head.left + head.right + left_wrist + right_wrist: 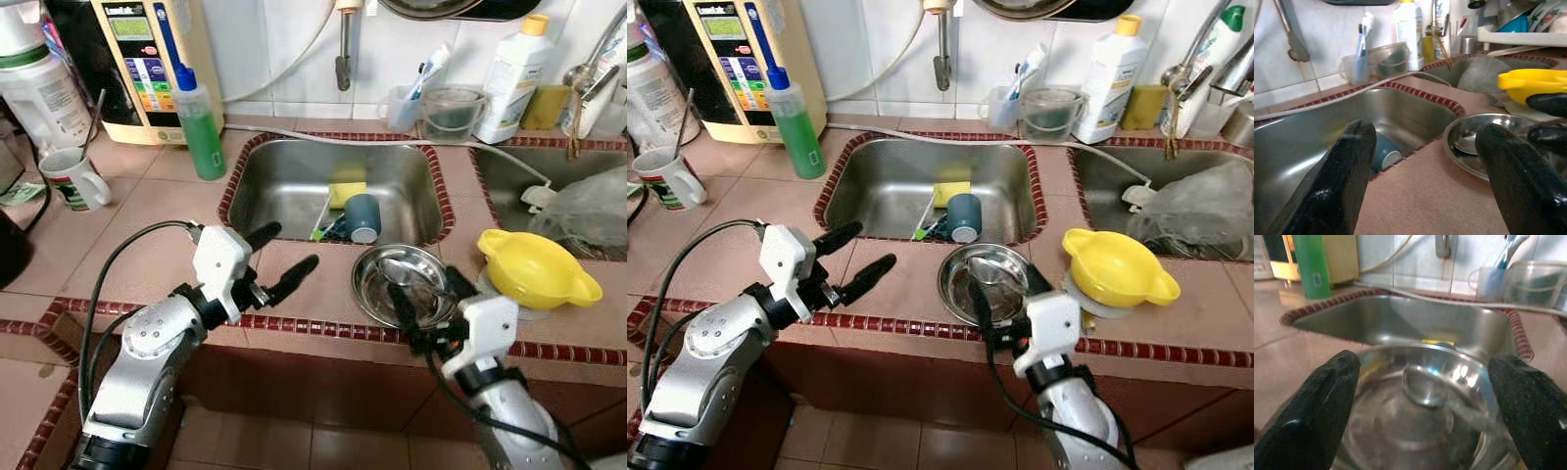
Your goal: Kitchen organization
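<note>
Left gripper [277,258]: you are hovering it over counter, jaws wide, empty. Steel bowl [382,295], spoon [1422,389] inside, sitting at counter edge. Right gripper [428,297]: spread wide, straddling bowl, gripping nothing. Risk: closing could be nudging bowl off ledge.

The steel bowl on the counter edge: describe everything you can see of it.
The steel bowl is round, shallow and shiny, apparently stainless metal, standing upright on the tiled counter just in front of the sink, near the counter's front edge. A metal spoon lies inside it. The yellow strainer sits close beside it. The right hand is open, its black fingers straddling the bowl's near rim.
</note>
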Motion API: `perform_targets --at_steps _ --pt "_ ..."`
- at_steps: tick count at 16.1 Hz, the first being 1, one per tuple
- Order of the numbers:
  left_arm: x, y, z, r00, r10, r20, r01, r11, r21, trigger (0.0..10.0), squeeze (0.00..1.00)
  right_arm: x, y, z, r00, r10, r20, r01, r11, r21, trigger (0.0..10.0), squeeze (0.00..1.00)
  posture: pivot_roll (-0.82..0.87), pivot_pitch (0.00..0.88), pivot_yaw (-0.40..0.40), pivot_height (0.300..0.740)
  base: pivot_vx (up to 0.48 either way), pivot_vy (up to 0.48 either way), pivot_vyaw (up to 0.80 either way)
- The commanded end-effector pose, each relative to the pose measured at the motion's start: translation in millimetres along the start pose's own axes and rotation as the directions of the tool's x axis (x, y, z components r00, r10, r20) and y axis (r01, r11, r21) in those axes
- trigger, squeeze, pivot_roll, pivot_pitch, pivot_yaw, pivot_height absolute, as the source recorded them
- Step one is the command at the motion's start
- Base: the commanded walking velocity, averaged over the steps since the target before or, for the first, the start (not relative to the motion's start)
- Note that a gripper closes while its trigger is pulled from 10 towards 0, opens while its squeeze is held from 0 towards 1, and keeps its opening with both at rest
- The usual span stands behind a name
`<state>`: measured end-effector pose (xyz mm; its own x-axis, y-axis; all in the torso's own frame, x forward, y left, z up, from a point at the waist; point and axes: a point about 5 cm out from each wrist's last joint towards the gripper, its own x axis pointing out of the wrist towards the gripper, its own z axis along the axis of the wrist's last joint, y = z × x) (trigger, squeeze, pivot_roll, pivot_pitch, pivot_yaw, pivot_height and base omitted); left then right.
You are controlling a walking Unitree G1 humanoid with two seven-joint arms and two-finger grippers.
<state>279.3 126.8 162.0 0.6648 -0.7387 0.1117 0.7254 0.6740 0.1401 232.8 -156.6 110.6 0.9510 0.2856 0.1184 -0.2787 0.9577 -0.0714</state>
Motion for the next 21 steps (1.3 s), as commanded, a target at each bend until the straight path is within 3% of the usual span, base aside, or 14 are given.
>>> perform_targets --at_steps 1,5,7,10,14,17,19,21 --pt "-0.6 -2.8 2 1.000 -0.015 0.002 0.015 1.000 0.015 10.0 0.00 -1.7 1.8 -3 1.000 0.010 -0.005 -0.010 1.000 -0.016 10.0 0.00 -0.08 0.085 0.077 0.740 0.000 0.000 0.00" --pt "-1.0 -6.8 0 0.999 -0.043 -0.008 0.044 0.999 0.021 10.0 0.00 -9.2 6.0 -8 1.000 0.017 -0.003 -0.018 0.999 -0.029 10.0 0.00 -0.08 0.081 0.077 0.740 0.000 0.000 0.00" --pt "-1.1 -7.7 -1 0.999 -0.052 -0.011 0.052 0.998 0.026 10.0 0.00 -13.4 5.7 -10 1.000 0.014 0.005 -0.014 0.997 -0.080 10.0 0.00 -0.08 0.077 0.078 0.740 0.000 0.000 0.00" --pt "-3.1 -7.7 -5 0.999 -0.050 -0.022 0.051 0.998 0.027 10.0 0.00 -12.3 6.1 -7 1.000 0.008 0.023 -0.007 0.998 -0.067 10.0 0.00 -0.09 0.073 0.079 0.740 0.000 0.000 0.00" --pt "-5.7 -7.4 -9 0.999 -0.037 -0.023 0.037 0.999 0.007 10.0 0.00 -12.0 9.0 -1 0.998 0.033 0.057 -0.024 0.989 -0.146 10.0 0.00 -0.09 0.066 0.080 0.740 0.000 0.000 0.00" --pt "-9.7 -5.4 -12 0.999 -0.029 -0.016 0.029 1.000 0.003 10.0 0.00 -25.2 18.6 -15 0.996 0.090 -0.003 -0.089 0.972 -0.217 10.0 0.00 -0.10 0.065 0.082 0.740 0.000 0.000 0.00" --pt "-12.0 -7.1 -14 0.999 -0.039 -0.018 0.039 0.999 0.010 10.0 0.00 -31.2 19.8 -18 0.996 0.091 -0.014 -0.091 0.973 -0.212 10.0 0.00 -0.11 0.071 0.087 0.740 0.000 0.000 0.00" --pt "-14.1 -10.1 -15 0.997 -0.069 -0.017 0.070 0.997 0.042 10.0 0.00 -40.9 18.0 -22 0.995 0.089 -0.038 -0.096 0.961 -0.260 10.0 0.00 -0.12 0.083 0.097 0.740 0.000 0.000 0.00"
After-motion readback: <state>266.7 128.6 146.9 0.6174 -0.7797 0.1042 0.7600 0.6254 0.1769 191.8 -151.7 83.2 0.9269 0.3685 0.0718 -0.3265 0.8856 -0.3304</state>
